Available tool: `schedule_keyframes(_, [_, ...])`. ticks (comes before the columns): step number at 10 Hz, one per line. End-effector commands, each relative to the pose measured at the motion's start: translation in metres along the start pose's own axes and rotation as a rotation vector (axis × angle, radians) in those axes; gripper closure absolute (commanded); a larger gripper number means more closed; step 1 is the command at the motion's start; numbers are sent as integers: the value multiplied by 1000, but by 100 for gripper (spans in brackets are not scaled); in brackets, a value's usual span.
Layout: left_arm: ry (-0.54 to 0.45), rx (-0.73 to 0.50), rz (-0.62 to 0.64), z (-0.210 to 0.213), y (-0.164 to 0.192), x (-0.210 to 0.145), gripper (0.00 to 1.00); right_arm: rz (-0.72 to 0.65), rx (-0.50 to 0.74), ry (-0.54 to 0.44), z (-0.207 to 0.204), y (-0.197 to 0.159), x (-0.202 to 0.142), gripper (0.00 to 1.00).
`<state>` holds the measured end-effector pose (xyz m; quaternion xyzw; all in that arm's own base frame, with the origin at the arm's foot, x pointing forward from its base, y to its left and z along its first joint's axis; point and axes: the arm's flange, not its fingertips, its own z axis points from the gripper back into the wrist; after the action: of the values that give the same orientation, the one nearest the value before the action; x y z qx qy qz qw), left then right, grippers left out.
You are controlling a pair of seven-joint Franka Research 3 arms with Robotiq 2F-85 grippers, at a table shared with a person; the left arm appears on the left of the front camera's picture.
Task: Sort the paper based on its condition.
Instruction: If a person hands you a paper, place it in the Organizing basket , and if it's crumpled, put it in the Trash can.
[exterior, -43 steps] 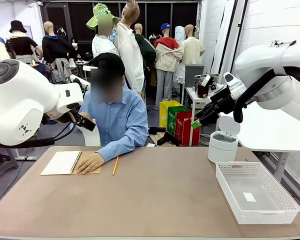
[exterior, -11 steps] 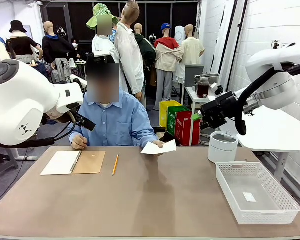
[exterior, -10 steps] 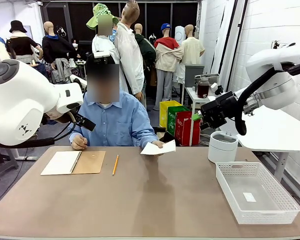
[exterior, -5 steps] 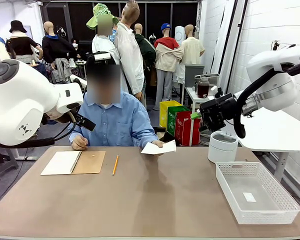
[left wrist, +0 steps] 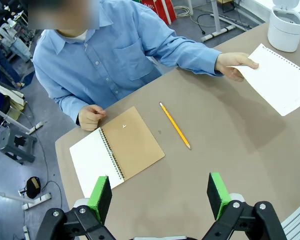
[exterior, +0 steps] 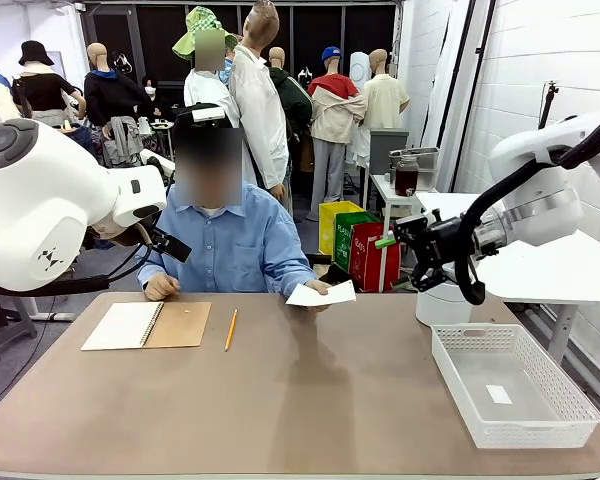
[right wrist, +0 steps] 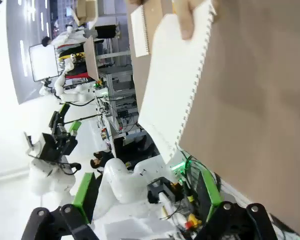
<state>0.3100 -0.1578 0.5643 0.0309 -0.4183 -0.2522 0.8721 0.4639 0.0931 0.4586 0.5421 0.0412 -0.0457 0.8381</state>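
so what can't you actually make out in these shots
- Condition of the paper: front view, too small; right wrist view, blurred.
- White tag in the basket: front view, too small to read.
- Notebook writing: left wrist view, none legible.
- Bin: front view, right gripper covers its top.

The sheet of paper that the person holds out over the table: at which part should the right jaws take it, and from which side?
Probably the free end of the sheet of paper, the one pointing toward the right gripper. The person's hand pinches the opposite end, so that end is taken. The sheet lies nearly flat in the air, so the open jaws should come from the robot's right, edge-on, one above and one below.
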Motion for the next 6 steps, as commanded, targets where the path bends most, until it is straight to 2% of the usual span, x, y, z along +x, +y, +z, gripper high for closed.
schedule_keyframes(1, [-3, 9, -14, -1, 0, -1, 0, -147, 23, 13, -16, -15, 4, 0])
schedule_keyframes(6, [-3, 9, -14, -1, 0, -1, 0, -311, 155, 44, -50, -61, 22, 0])
